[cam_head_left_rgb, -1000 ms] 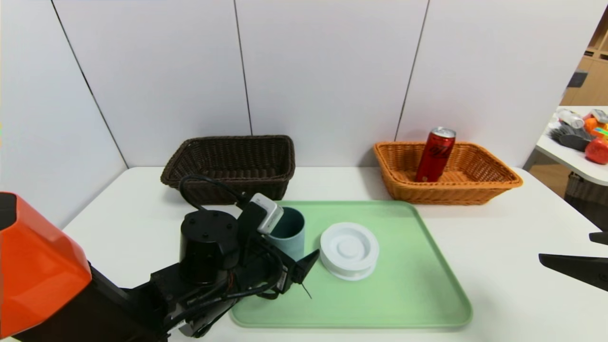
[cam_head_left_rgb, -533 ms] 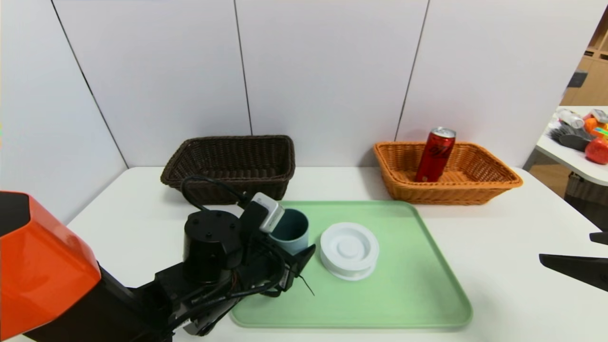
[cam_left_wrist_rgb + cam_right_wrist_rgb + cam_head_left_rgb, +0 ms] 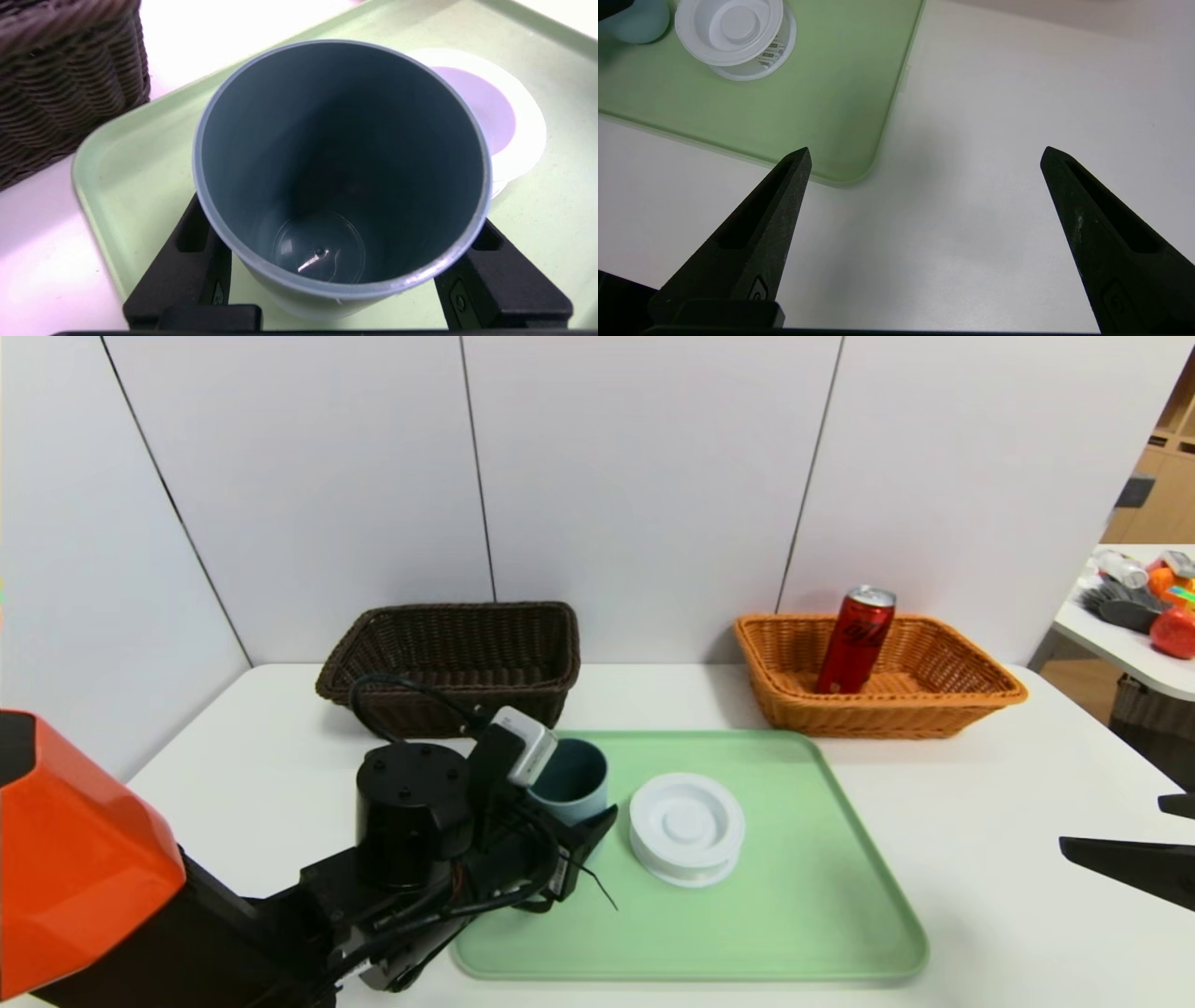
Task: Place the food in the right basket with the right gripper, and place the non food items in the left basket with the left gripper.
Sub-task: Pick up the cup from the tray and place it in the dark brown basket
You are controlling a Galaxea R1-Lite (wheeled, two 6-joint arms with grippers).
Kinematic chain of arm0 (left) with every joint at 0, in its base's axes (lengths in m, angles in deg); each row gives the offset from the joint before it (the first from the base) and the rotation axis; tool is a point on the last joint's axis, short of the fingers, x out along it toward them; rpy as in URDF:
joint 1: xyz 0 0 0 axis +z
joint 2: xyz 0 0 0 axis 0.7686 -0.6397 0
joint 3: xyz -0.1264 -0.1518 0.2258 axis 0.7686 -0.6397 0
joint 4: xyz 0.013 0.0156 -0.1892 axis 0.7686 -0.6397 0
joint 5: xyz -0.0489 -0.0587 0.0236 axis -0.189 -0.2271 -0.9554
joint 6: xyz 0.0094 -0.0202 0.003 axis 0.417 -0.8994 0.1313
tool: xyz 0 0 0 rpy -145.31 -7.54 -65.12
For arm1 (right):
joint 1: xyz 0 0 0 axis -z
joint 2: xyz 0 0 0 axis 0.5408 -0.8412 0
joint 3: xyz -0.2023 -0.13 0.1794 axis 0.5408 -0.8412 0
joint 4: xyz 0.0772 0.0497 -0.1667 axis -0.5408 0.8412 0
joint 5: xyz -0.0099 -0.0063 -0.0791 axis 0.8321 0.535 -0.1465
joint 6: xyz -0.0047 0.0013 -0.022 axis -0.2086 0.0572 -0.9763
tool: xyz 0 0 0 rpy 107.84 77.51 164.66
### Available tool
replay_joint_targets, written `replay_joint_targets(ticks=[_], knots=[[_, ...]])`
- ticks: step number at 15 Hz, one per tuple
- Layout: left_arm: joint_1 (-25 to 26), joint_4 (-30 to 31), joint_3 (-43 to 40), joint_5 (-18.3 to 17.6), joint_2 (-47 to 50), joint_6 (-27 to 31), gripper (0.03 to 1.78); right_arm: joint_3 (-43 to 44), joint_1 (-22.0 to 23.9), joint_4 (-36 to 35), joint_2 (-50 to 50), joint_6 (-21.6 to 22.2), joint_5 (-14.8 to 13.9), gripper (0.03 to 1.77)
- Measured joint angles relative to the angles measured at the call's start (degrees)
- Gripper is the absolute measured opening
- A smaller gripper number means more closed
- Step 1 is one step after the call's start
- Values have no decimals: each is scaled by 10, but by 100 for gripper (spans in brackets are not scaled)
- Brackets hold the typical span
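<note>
The blue-grey cup [image 3: 571, 784] stands at the tray's left side, by the white spool disc [image 3: 686, 826]. My left gripper [image 3: 343, 261] reaches in from the left and is shut on the cup, one black finger [image 3: 187, 261] pressed on each side below the rim; the cup's base rests on the tray. The red can [image 3: 856, 639] leans upright inside the orange-tan basket [image 3: 971, 695]. The dark brown basket [image 3: 448, 691] sits behind the left arm; nothing shows inside it. My right gripper [image 3: 924, 154] hovers open over bare table at the right edge, holding nothing.
A light green tray [image 3: 803, 915] lies mid-table in front of both baskets. White wall panels close off the back. A second table [image 3: 1148, 602] with colourful objects stands at the far right. The white tabletop [image 3: 980, 821] runs between the tray and the right gripper.
The left gripper's fingers have closed in from wide open onto the cup's sides, and the cup has shifted slightly to the right. The right arm has not moved.
</note>
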Motion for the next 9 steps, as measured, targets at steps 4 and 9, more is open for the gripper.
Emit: replay_joint_targets(ticks=[4,9], knots=[[0,-39,16,19,41,1,114,-8,0,-1,1,0,-1,170],[14,-190,110,49,117,1,114,-19,1,-2,10,0,-1,170]])
